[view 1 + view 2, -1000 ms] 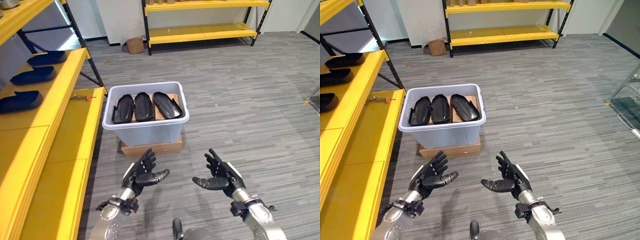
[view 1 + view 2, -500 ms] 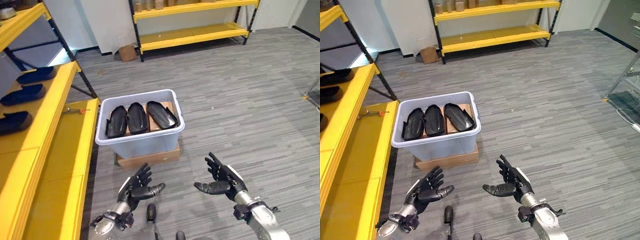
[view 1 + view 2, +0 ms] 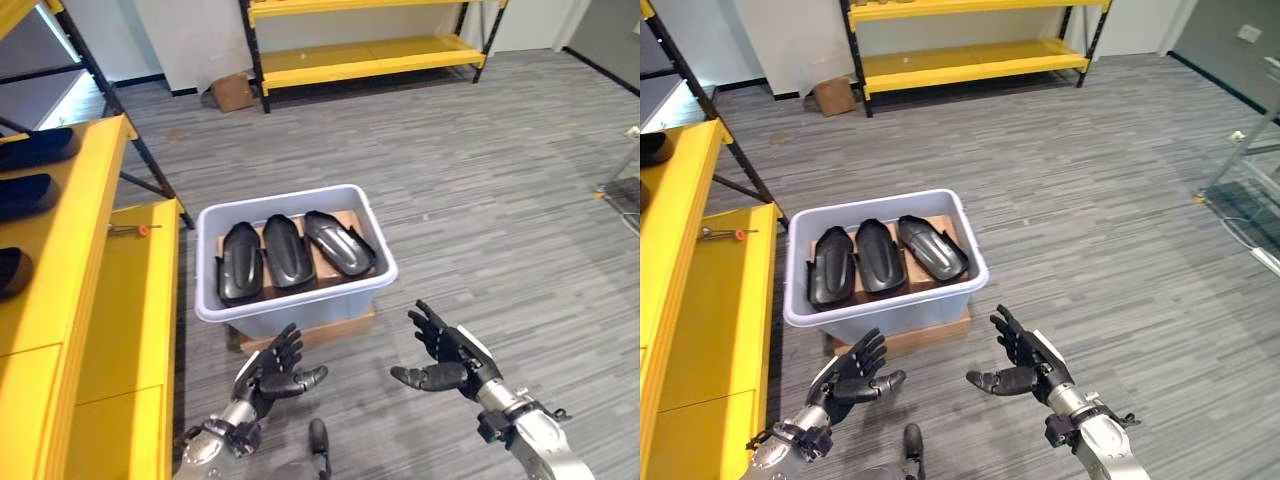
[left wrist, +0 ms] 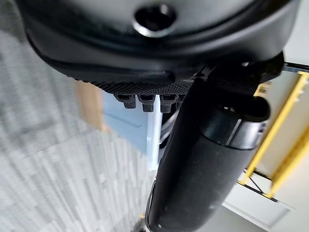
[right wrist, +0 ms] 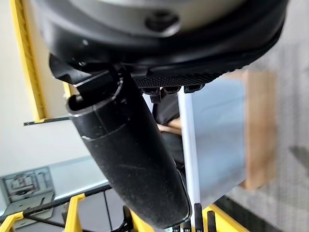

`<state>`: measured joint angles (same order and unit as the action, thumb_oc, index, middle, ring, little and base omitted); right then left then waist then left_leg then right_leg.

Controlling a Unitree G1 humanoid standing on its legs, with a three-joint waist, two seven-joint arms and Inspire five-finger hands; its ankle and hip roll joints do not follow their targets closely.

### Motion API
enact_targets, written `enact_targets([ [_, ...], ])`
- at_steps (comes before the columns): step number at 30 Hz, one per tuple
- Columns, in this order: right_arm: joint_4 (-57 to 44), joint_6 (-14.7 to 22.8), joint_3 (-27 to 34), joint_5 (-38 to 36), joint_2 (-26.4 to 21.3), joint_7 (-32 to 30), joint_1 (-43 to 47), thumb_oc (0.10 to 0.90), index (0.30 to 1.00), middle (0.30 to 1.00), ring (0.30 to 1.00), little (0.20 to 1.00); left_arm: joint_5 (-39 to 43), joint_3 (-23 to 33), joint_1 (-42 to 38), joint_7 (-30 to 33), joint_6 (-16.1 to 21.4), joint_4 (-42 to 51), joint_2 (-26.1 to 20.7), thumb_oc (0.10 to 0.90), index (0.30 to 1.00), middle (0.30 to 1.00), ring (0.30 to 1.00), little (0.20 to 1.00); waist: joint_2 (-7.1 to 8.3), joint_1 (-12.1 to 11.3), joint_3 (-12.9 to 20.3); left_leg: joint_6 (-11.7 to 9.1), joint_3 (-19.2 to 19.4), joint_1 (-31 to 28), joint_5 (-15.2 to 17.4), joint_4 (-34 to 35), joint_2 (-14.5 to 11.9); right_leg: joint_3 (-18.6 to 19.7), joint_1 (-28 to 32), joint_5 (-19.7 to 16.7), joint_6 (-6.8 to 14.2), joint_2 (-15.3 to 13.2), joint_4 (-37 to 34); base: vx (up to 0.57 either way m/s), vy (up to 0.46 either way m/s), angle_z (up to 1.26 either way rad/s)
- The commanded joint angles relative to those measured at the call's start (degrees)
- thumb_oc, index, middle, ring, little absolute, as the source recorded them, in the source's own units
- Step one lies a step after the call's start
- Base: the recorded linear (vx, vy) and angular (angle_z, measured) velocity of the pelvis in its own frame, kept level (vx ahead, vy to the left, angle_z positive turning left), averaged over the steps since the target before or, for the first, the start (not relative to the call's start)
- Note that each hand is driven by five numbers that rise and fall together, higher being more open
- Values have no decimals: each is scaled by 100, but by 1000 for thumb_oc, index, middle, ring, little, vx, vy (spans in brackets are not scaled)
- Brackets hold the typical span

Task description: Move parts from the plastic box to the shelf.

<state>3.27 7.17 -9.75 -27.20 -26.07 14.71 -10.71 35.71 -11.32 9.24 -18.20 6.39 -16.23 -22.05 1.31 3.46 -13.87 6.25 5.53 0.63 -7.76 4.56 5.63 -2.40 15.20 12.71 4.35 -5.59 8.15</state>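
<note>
1. I'm at the approach step — both hands empty. My left robot hand [image 3: 278, 366] and right robot hand [image 3: 447, 358] hover with fingers spread, just short of the plastic box [image 3: 300, 310].
2. Three black parts [image 3: 288, 252] lie side by side inside the box, which sits on a cardboard carton [image 3: 345, 328].
3. Next, I judge: reach in, grasp one part, carry it to the yellow shelf [image 3: 70, 260] on my left.

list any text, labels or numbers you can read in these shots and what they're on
None can be read.
Plastic box: no label visible.
Black parts in it: no markings visible.
Yellow shelf: no sign or number visible.
Cardboard box by the far wall: any print is too small to read.
</note>
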Motion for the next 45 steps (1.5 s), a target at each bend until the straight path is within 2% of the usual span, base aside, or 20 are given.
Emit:
enact_targets([
  [1,-675,638,323,-131,-96,-270,470,900,1000,1000,1000,1000,125,44,-136,-158,-167,448,-61,900,1000,1000,1000,1000,-36,-114,531,-515,-141,240,685,-250,-609,-231,-502,-195,-93,202,-6,173,158,10],
  [3,-802,625,389,-173,-65,-480,657,900,1000,1000,1000,1000,34,60,-146,-340,-229,747,-103,900,1000,1000,1000,1000,-11,-175,559,-401,-112,262,758,-321,-557,-303,-559,-263,-27,104,237,181,189,15],
  [5,-815,660,490,74,9,-885,948,900,1000,1000,1000,1000,-159,17,-265,-183,-410,1140,-230,900,1000,1000,1000,1000,49,-250,583,-200,-58,238,924,-455,-410,-383,-688,-683,165,-76,901,207,219,24],
  [9,-834,584,493,82,82,-1017,1006,900,1000,1000,1000,1000,-221,-7,-342,-166,-409,1307,-222,900,1000,1000,1000,1000,64,-259,610,-56,-17,200,1073,-573,-308,-321,-894,-1093,229,-168,1689,138,132,15],
  [11,-919,669,486,-87,196,-902,933,900,1000,1000,1000,1000,-294,-107,-372,-196,-521,1263,-206,900,1000,1000,1000,1000,88,-255,630,78,34,204,1222,-724,-228,-294,-1032,-1469,286,-248,2357,121,82,10],
  [13,-1068,703,454,-120,238,-934,842,900,1000,1000,1000,1000,-484,-221,-366,-157,-398,1123,-162,900,1000,1000,1000,1000,53,-223,578,196,62,132,1381,-846,-206,-361,-1484,-1704,276,-369,3232,130,79,6],
  [14,-1065,721,419,-74,262,-926,827,900,1000,1000,1000,1000,-425,-285,-346,-43,-291,1019,-105,900,1000,1000,1000,1000,17,-164,519,218,55,32,1443,-845,-226,-319,-1804,-1689,241,-306,3452,130,35,-2],
  [16,-1088,743,399,15,238,-943,764,900,1000,1000,1000,1000,-434,-353,-336,1,-148,945,-65,900,1000,1000,1000,1000,-7,-45,443,167,-6,-154,1484,-812,-240,-269,-2155,-1418,165,-137,3080,112,-74,-1],
  [18,-1080,786,482,336,186,-1070,728,900,1000,1000,1000,1000,-361,-344,-348,-92,-105,937,-84,900,1000,1000,1000,1000,6,8,409,97,-25,-235,1519,-809,-288,-282,-2157,-1149,116,-116,2180,114,-190,16],
  [20,-1008,840,526,591,70,-1279,831,900,1000,1000,1000,1000,-334,-300,-378,-238,-312,966,-118,900,1000,1000,1000,1000,73,31,317,6,-48,-394,1597,-772,-349,-277,-2110,-1350,193,-257,830,113,-302,24],
  [21,-980,834,546,510,15,-1359,921,900,1000,1000,1000,1000,-350,-305,-405,-247,-402,969,-141,900,1000,1000,1000,1000,108,61,268,-66,-64,-508,1647,-729,-396,-212,-2215,-1627,290,-361,248,119,-337,-3],
  [23,-1016,649,658,544,-38,-1576,1028,900,1000,1000,1000,1000,-331,-372,-435,-181,-392,894,-212,900,1000,1000,1000,1000,71,166,181,-192,-125,-799,1725,-534,-580,65,-2491,-1995,491,-450,-341,128,-361,-5],
  [25,-1039,510,730,515,-70,-1630,1013,900,1000,1000,1000,1000,-252,-377,-376,-165,-401,906,-234,900,1000,1000,1000,1000,49,183,181,-275,-166,-927,1710,-440,-688,108,-2496,-2003,532,-431,-441,149,-334,24],
  [28,-979,445,815,643,-180,-1672,940,900,1000,1000,1000,1000,-273,-326,-228,-152,-414,919,-222,900,1000,1000,1000,1000,97,140,289,-440,-142,-1008,1670,-332,-831,-77,-2156,-1924,579,-413,-764,141,-322,9],
  [32,-926,147,784,516,-396,-1329,928,900,1000,1000,1000,1000,-30,-164,-102,157,-452,730,-172,900,1000,1000,1000,1000,114,139,393,-615,-10,-1220,1617,-205,-1039,-256,-1843,-1708,493,-327,-930,143,-314,10],
  [35,-945,348,773,27,-453,-980,921,900,1000,1000,1000,1000,317,20,33,-108,-408,697,-7,900,1000,1000,1000,1000,114,118,463,-684,46,-1315,1551,-84,-1148,-324,-1674,-1578,369,-205,-983,112,-271,-18],
  [40,-840,613,1066,125,-530,-970,1053,900,1000,1000,1000,1000,510,266,226,-74,-83,1201,7,900,1000,1000,1000,1000,159,-6,465,-767,-61,-1025,1382,-369,-1342,-374,-1432,-1292,57,64,-872,105,-385,7],
  [42,-836,664,1141,-219,-593,-773,1075,900,1000,1000,1000,1000,572,362,245,-190,-141,1321,5,900,1000,1000,1000,1000,165,-22,472,-816,-82,-890,1246,-493,-1430,-363,-1394,-1210,-16,140,-837,79,-292,19],
  [43,-811,658,1229,-341,-606,-840,1107,900,1000,1000,1000,1000,447,408,275,-168,-180,1312,-2,900,1000,1000,1000,1000,150,-26,473,-882,-73,-773,1032,-628,-1528,-355,-1360,-1144,-73,209,-814,68,-251,12],
  [45,-758,698,1323,-160,-646,-914,1199,900,1000,1000,1000,1000,434,432,243,-130,-258,1273,-59,900,1000,1000,1000,1000,132,-14,460,-936,6,-643,870,-794,-1634,-399,-1344,-1072,-151,266,-786,48,-263,11],
])
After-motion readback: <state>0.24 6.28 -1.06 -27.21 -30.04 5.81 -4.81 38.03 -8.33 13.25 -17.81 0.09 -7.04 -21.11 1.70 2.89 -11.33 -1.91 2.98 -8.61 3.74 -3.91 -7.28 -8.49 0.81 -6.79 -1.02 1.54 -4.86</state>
